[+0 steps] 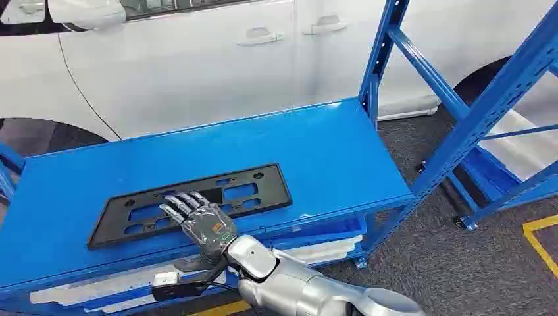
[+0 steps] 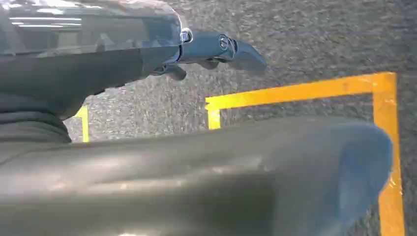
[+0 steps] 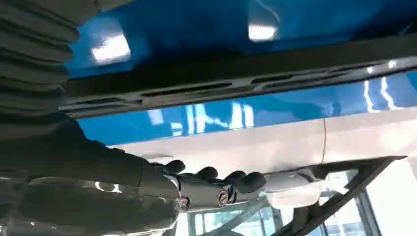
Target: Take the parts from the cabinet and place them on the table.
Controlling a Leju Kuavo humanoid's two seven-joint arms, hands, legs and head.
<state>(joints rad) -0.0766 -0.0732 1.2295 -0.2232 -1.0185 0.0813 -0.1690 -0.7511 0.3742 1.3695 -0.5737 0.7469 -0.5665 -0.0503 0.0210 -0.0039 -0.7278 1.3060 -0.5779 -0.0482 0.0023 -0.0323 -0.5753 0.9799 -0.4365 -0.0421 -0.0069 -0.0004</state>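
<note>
A black licence plate frame [image 1: 250, 191] lies flat on the top of the blue cabinet shelf [image 1: 329, 145]. My right hand [image 1: 201, 224] is over the frame's near edge, fingers stretched out and apart, palm down. In the right wrist view the fingers [image 3: 216, 184] stand a little off the frame [image 3: 236, 73] and grip nothing. Whether the palm touches the frame I cannot tell. My left hand [image 2: 147, 49] hangs over grey carpet, holding nothing, its fingers loosely extended.
A white car [image 1: 197, 59] stands right behind the shelf. Blue rack uprights and braces [image 1: 487, 112] rise at the right. A lower shelf [image 1: 316, 250] holds white sheet material. Yellow floor tape [image 1: 536, 237] marks the carpet at the right and under the left hand [image 2: 305, 91].
</note>
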